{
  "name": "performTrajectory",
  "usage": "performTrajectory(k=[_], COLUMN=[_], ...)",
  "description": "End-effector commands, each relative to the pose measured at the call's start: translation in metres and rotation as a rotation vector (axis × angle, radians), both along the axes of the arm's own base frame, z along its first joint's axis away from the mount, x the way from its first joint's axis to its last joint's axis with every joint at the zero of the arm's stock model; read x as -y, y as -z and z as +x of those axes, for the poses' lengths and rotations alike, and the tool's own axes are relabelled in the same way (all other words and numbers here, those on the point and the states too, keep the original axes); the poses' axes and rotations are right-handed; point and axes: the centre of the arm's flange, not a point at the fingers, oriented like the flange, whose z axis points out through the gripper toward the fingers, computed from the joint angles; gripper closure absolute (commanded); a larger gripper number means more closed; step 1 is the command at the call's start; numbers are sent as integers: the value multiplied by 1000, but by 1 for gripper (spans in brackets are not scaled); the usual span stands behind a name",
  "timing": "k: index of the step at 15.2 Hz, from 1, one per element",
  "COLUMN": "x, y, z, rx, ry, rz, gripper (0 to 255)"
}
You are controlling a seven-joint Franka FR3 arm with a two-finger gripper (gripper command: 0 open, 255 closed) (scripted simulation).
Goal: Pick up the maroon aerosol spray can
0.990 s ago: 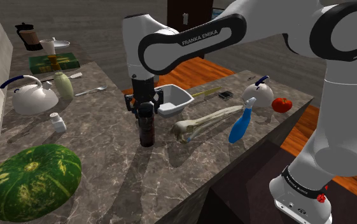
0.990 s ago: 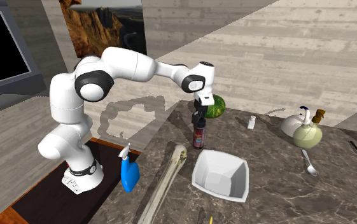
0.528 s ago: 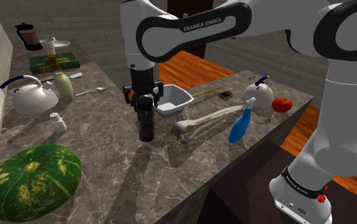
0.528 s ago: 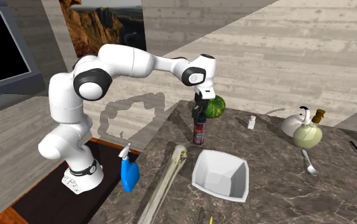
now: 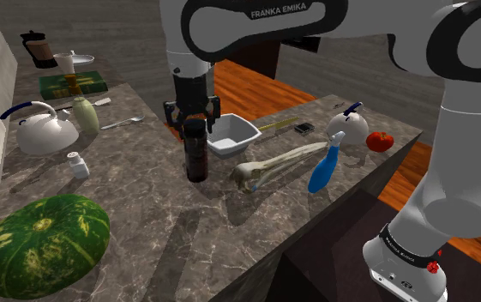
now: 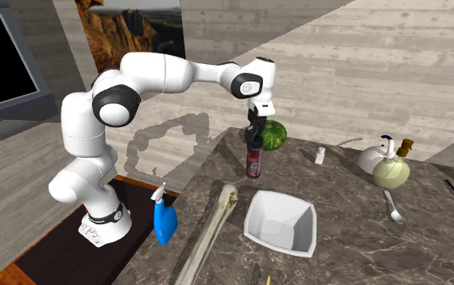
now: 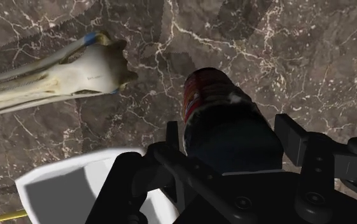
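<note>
Jaws clamped on the upper body of the maroon spray can (image 5: 197,159). Can upright, apparently just clear of the counter (image 5: 144,223), at eight o'clock of the white bowl (image 5: 238,130). Judged rigid, light, smooth-walled: slip risk.

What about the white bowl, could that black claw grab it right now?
Probably not. The gripper is shut on the dark red spray can, so it is occupied. The white bowl sits close by with nothing over it, so reaching it looks easy once the can is let go.
</note>
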Motion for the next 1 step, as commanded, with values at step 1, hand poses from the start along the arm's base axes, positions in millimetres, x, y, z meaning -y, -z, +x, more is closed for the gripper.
performTrajectory(k=[1], x=[0], y=[-4], z=[0], rx=[1], ry=[0], rz=[0], gripper=[255])
